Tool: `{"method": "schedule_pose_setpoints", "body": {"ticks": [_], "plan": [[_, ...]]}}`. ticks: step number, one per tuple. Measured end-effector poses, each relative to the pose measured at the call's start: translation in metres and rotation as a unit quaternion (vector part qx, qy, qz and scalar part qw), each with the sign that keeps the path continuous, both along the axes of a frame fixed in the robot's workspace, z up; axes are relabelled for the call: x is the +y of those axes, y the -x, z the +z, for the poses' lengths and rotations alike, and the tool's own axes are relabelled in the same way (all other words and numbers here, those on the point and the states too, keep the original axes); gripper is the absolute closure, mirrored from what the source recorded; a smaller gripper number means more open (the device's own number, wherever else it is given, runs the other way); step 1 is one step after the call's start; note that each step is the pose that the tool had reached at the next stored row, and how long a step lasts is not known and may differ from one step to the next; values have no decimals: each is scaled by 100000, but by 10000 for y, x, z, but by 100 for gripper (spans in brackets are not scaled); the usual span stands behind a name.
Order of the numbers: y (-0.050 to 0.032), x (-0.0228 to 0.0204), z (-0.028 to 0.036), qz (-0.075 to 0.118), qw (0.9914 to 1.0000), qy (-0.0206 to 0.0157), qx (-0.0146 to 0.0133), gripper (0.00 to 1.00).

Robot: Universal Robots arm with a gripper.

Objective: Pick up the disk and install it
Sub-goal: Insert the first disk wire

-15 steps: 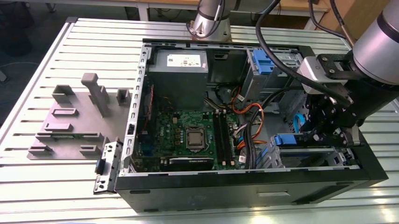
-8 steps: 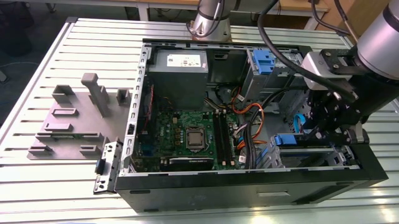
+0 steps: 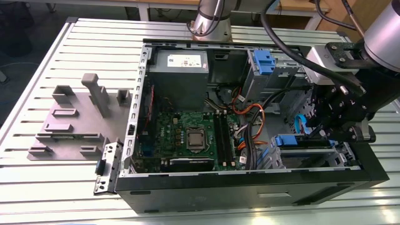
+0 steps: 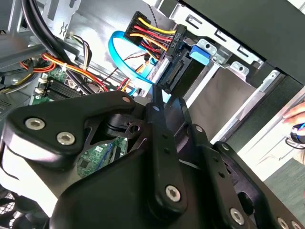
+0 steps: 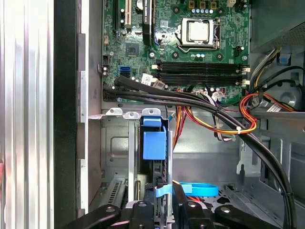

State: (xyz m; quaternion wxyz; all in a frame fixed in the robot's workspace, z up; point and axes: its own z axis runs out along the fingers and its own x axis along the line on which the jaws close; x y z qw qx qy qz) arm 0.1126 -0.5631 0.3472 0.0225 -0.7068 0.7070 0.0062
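We are seeing the flat disk point(image 5: 154, 143) in its blue plastic carrier sitting on edge in the grey metal drive bay point(image 5: 119, 148), just ahead of the black tool point(image 5: 163, 204), its long axis pointing away from it. We cannot tell if the tool is clenching.

1. We see the disk point(image 3: 291, 140) inside the computer case point(image 3: 250, 187), in the bay at the case's near corner on the exterior view's right.
2. It sits edge-on in its slot.
3. In the first wrist view its blue carrier point(image 5: 154, 141) faces into the case.
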Motion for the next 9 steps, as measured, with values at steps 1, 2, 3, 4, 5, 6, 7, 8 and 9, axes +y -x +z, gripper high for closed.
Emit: {"method": "schedule_pose_setpoints", "body": {"ticks": [1, 2, 3, 4, 5, 6, 7, 8, 9], "plan": [[0, 0, 2, 0, 100000, 16, 1, 71], [0, 0, 3, 0, 100000, 19, 1, 71], [0, 0, 13, 0, 100000, 15, 1, 71], [0, 0, 23, 0, 100000, 18, 1, 71], [0, 0, 24, -1, 100000, 16, 1, 71], [0, 0, 24, 0, 100000, 17, 2, 71], [0, 0, 30, 1, 100000, 35, 2, 71], [0, 0, 38, -1, 100000, 45, 2, 71], [0, 0, 42, 1, 100000, 25, 2, 71]]}}
